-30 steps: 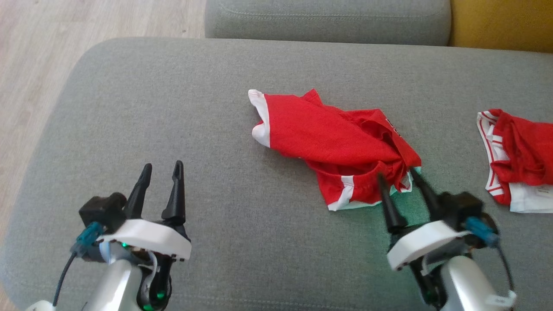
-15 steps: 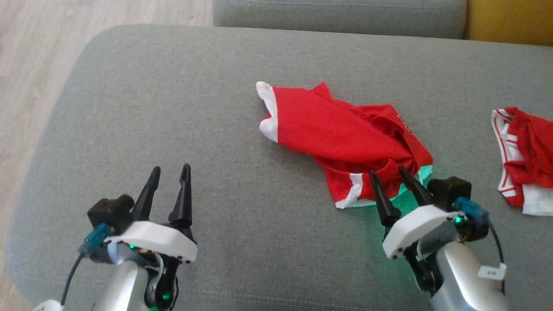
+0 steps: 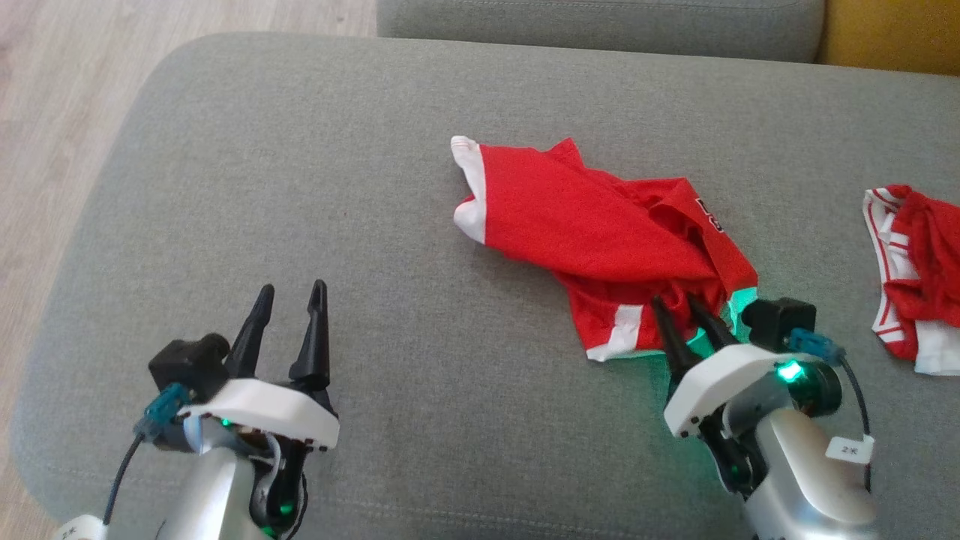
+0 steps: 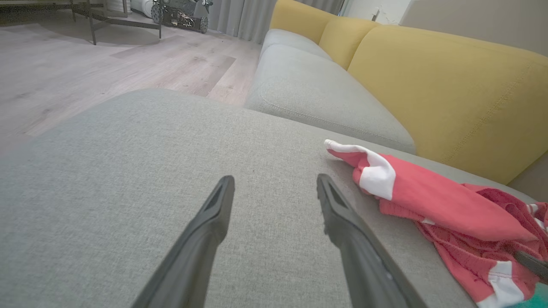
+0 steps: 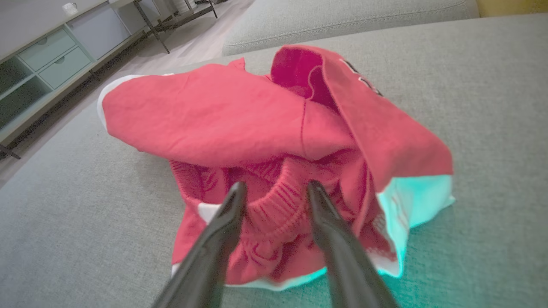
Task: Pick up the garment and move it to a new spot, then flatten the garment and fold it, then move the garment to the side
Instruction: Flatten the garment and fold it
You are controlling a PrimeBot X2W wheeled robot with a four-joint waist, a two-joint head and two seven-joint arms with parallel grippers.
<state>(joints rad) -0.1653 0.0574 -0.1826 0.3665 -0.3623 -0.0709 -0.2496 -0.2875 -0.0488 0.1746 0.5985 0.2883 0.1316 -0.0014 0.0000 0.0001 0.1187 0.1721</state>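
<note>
The red shorts [image 3: 600, 232] lie crumpled right of centre on the grey sofa seat [image 3: 300, 187]. The right pincer [image 5: 276, 188] stands apart, straddling the ribbed waistband [image 5: 274, 207]. The left pincer [image 3: 294, 289] hangs wide apart over bare cushion at lower left. A shallow bite might catch only one layer, so the cloth could slip free or lift in a bunch.

Left pincer [image 4: 274, 188] spread above grey cushion [image 4: 107, 171], red garment [image 4: 432, 201] beside
</note>
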